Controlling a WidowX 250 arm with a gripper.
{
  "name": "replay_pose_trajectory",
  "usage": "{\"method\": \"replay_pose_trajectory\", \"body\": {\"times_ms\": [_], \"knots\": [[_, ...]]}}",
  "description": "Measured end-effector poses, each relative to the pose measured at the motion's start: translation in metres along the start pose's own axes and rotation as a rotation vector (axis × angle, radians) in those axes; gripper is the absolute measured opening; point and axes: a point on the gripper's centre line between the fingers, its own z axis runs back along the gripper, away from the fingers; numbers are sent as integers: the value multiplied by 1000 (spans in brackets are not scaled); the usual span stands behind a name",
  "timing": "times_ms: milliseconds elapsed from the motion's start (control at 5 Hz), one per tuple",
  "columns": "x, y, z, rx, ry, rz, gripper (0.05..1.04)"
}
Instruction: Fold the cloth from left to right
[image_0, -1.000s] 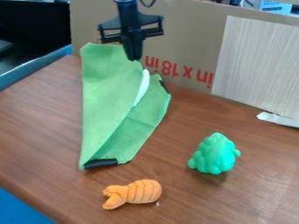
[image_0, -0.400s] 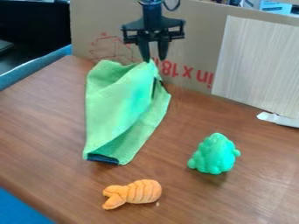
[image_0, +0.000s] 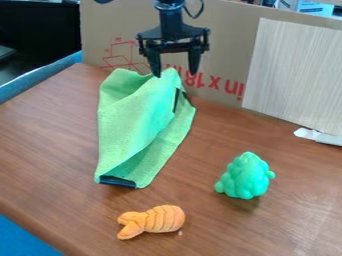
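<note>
The black gripper (image_0: 176, 74) hangs over the back end of the cloth, its two fingers spread apart and nothing held between them. Below it the green cloth (image_0: 130, 120) lies lengthwise on the left part of the table, its upper layer turned over toward the right. Part of the lower layer shows along the right side and front end. The cloth's far top corner stands raised just under the fingers. Dark patches show at its front edge and near its back right edge.
On the wooden table (image_0: 307, 200), a green lumpy toy (image_0: 245, 176) stands right of the cloth and an orange toy (image_0: 152, 220) lies in front of it. A cardboard panel (image_0: 224, 45) rises behind, with a pale board (image_0: 294, 75) at right.
The gripper moved right with the cloth's back left part, folding it over. Its fingers then spread, letting the cloth go, and the raised corner now sits below them.
</note>
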Motion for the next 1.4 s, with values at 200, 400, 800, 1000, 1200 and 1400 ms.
{"method": "replay_pose_trajectory", "body": {"times_ms": [200,400,800,1000,1200,1400], "knots": [[8,15,30,77,37,-140,1000],[16,35,87,301,76,-351,1000],[15,32,89,314,83,-371,1000],[15,32,89,313,83,-373,999],[15,32,89,313,83,-373,1000],[15,32,89,313,83,-371,999]]}}
